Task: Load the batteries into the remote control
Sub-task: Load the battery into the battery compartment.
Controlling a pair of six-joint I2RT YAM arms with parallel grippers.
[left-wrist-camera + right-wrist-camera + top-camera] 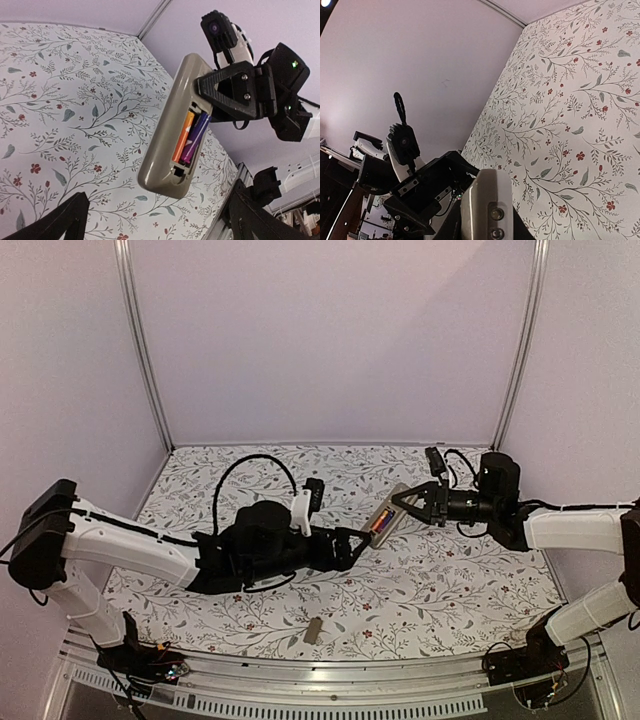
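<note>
My right gripper (408, 506) is shut on the remote control (388, 515) and holds it tilted above the table. In the left wrist view the remote's grey-beige back (167, 130) faces the camera. Its open recess holds an orange battery (182, 137) and a purple one (196, 136), side by side. The right gripper's black fingers (232, 92) clamp the remote's upper part. My left gripper (357, 539) is open and empty just below the remote's free end, with fingers (65, 220) wide apart. The right wrist view shows the remote's white front (487, 205) with two buttons.
A small flat grey cover plate (313, 630) lies on the floral table (450, 580) near the front edge, left of centre. Metal frame posts (140, 340) stand at the back corners. A metal rail (330, 680) runs along the near edge.
</note>
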